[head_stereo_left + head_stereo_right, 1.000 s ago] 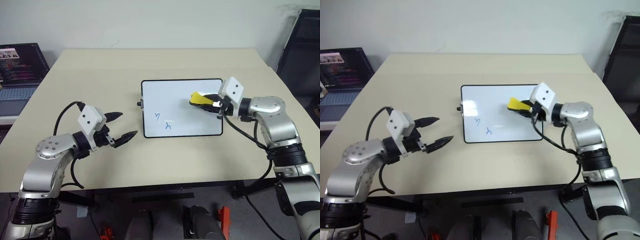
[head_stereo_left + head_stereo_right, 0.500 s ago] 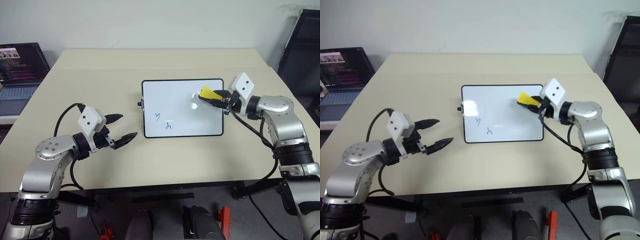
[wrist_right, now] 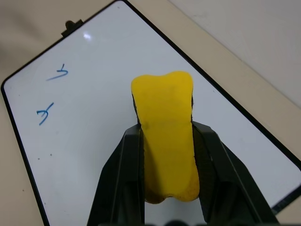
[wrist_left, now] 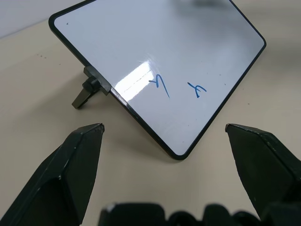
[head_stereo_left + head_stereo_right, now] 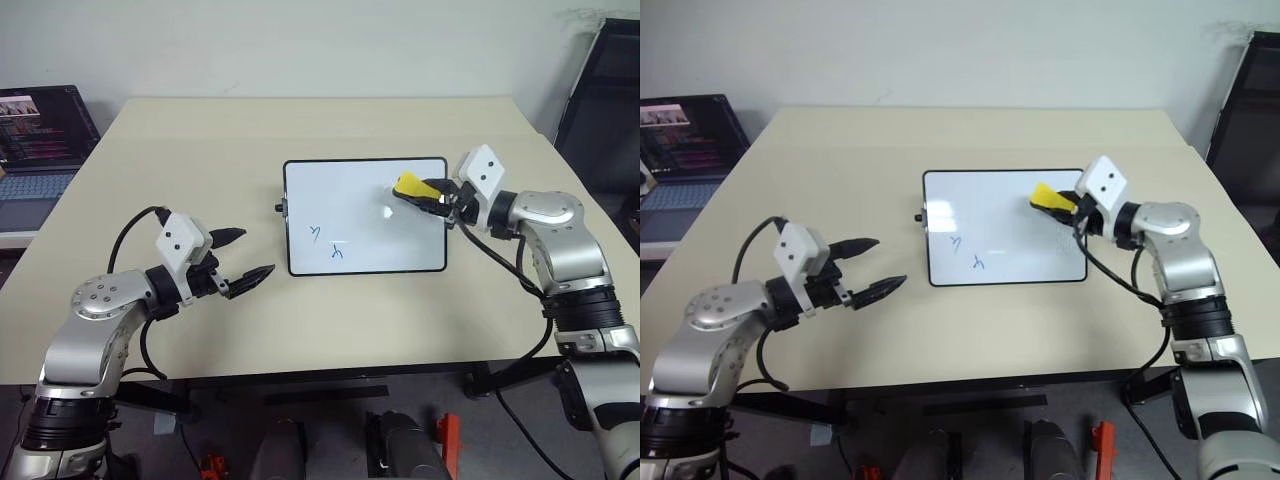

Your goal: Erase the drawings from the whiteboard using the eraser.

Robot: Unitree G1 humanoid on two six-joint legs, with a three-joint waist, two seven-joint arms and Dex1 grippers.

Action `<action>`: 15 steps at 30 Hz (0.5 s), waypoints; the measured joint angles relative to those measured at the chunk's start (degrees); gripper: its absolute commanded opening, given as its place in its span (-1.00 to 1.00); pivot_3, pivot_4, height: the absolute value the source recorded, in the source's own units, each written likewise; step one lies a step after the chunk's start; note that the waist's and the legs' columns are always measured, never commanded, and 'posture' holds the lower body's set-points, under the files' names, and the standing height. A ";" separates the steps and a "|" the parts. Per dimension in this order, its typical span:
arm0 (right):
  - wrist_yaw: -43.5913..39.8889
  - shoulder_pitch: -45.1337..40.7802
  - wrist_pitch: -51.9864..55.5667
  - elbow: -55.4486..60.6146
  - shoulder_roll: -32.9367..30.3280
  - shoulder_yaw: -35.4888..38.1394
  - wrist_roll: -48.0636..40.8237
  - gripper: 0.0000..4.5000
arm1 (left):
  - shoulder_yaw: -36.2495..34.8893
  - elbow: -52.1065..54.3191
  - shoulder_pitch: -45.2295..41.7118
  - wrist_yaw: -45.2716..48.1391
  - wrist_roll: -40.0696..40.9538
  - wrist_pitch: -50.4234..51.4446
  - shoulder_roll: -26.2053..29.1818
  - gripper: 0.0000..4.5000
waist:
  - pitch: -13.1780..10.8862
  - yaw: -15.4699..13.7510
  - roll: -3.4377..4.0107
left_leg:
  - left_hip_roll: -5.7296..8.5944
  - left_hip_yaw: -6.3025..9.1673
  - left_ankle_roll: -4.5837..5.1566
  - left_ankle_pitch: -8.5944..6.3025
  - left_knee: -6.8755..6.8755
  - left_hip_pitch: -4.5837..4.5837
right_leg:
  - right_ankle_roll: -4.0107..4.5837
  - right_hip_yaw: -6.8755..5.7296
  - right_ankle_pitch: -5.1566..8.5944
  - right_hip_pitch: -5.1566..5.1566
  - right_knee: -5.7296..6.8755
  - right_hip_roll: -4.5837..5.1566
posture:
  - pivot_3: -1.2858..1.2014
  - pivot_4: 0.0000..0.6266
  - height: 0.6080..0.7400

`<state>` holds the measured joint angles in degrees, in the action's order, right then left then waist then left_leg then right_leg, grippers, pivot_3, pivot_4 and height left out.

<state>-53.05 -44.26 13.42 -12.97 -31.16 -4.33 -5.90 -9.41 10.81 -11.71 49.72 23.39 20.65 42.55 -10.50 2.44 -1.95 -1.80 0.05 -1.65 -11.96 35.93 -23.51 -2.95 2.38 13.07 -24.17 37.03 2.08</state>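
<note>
- My left gripper (image 5: 248, 255) hangs over the table (image 5: 330, 320) short of the board (image 5: 360, 240), jaws spread wide, holding nothing.
- Two blue drawings (image 5: 326, 243) sit untouched near the board's front-left edge.
- My right gripper (image 5: 432, 196) pinches the eraser (image 5: 409, 186) tight; a second ago it hung further in over the board, now it's back by the far right corner.
- So there's no wiping yet, and the marks are well apart from the eraser.

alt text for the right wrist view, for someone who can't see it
The right gripper is shut on a yellow eraser, held over a white whiteboard lying on a beige table. Two small blue drawings sit on the board, apart from the eraser.
</note>
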 measured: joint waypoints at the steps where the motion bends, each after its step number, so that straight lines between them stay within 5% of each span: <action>1: -0.20 0.00 0.00 0.30 0.73 -0.85 0.06 -0.55 | 0.00 -0.07 0.00 0.05 -0.02 -0.09 0.00 1.00 | 0.00 0.02 0.00 | 0.00 0.00 0.00 0.00 0.01 0.00 | 0.00 0.00 0.00 0.00 0.01 0.00 | 0.03 -0.52 1.00; 15: 2.31 -2.77 -4.38 -2.48 11.52 -11.07 5.63 -0.55 | -4.52 -4.79 -0.93 0.10 -0.83 -2.61 2.95 1.00 | 0.00 -0.13 0.00 | 0.00 0.05 0.00 0.00 0.04 -0.01 | 0.21 -0.05 -0.13 0.00 0.03 0.00 | 0.03 -0.52 1.00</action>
<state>-50.74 -47.03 9.04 -15.45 -19.64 -15.39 -0.28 -13.93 6.02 -12.65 49.82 22.57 18.04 45.50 -10.49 2.32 -1.96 -1.80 0.10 -1.65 -11.96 35.96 -23.52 -2.74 2.33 12.94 -24.17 37.05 2.08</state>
